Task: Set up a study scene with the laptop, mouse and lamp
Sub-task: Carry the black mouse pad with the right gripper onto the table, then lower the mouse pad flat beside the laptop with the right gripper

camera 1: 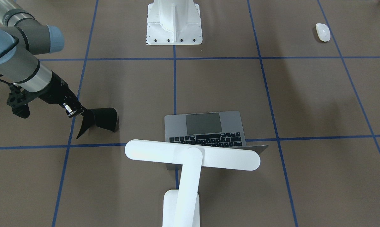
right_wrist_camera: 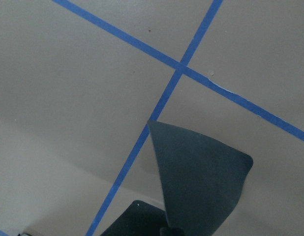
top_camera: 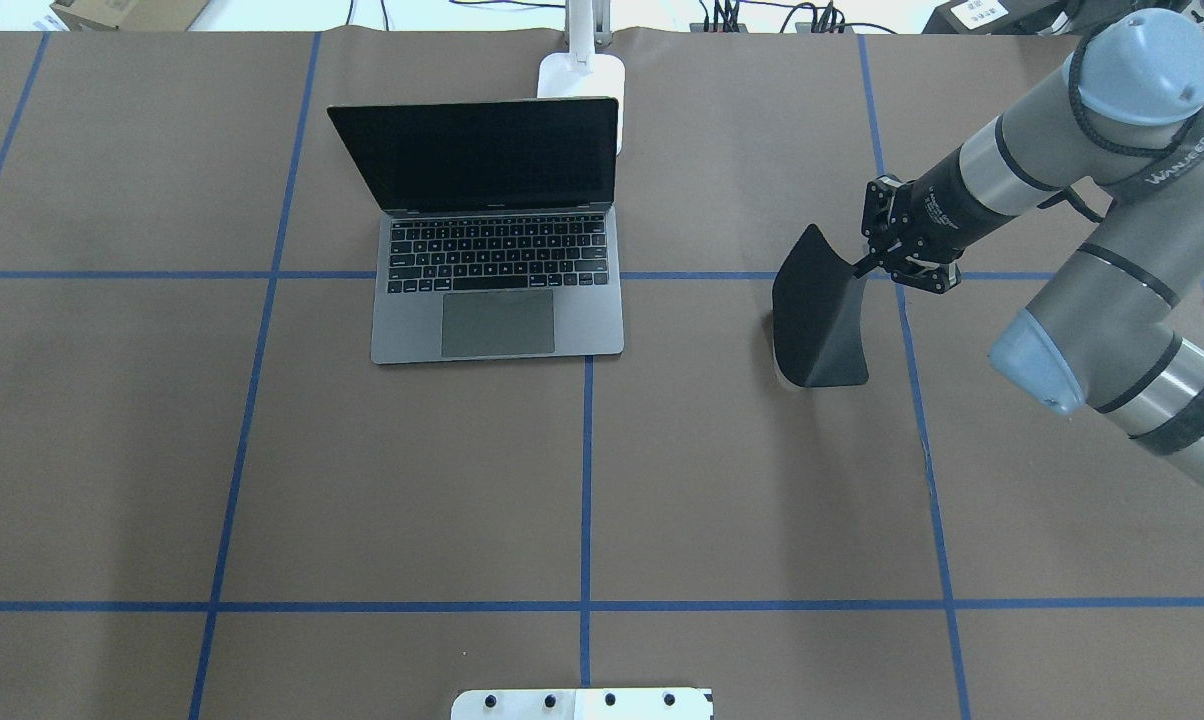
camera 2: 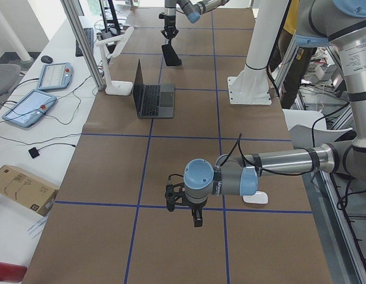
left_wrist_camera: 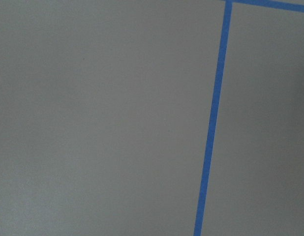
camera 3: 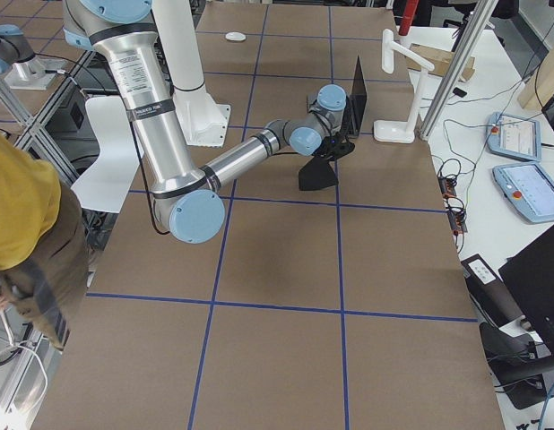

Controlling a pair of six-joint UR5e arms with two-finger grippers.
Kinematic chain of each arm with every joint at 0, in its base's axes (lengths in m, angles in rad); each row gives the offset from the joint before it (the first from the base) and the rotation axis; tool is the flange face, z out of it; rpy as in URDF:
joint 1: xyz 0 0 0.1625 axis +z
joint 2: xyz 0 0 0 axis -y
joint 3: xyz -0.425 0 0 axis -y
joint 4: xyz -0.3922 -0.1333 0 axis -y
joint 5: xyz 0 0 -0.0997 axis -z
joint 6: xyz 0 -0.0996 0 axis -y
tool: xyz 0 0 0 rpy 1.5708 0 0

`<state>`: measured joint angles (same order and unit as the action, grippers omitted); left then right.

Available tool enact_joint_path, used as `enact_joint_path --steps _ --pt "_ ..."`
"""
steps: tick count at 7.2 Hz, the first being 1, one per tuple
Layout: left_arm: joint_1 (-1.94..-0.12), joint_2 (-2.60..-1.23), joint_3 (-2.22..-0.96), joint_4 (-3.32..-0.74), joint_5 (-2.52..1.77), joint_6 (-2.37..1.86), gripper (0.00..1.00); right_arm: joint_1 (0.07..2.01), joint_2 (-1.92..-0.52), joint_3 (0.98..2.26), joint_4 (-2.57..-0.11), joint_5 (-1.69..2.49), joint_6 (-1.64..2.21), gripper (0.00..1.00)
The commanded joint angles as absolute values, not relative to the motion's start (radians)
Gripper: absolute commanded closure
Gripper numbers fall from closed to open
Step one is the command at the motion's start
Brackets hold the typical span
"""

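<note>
Lamp (camera 1: 228,159): white, T-shaped; stands at the worktop's edge farthest from the robot, its base just behind the laptop's screen, and its long bar head runs crosswise above the lid.
Laptop (top_camera: 497,290): grey, lid open, screen dark; sits on the worktop with keyboard and trackpad facing the robot, left of the centre tape line in the overhead view.
Mouse (camera 1: 323,32): glossy white oval; lies on the robot's left, near the robot's side of the worktop and well apart from the laptop.
Right gripper (top_camera: 862,265): jaws pinching one edge of the black mat, to the robot's right of the laptop.
Black mat (top_camera: 822,320): curled and raised at the held edge; its lower edge seems to rest on the worktop.
Left gripper (camera 2: 198,220): hangs over bare worktop beside a blue line; whether its jaws are spread cannot be told.
White pedestal (camera 1: 174,25): bolted plate at the robot's side, centre.
Worktop (top_camera: 762,480): brown, gridded with blue tape.
</note>
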<state>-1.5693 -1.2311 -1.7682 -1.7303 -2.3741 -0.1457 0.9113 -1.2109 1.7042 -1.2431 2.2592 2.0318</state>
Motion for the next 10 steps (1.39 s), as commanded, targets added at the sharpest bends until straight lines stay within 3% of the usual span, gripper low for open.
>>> enact_joint_path --steps 1,10 --pt "-1.569 -1.232 -1.770 -1.730 -2.375 -0.146 0.00 0.905 -1.180 1.631 -1.238 2.237 2.020 1.00" --pt "-1.571 -1.233 -1.792 -1.730 -2.375 -0.146 0.00 0.939 -1.122 1.413 -1.239 2.111 1.882 1.00"
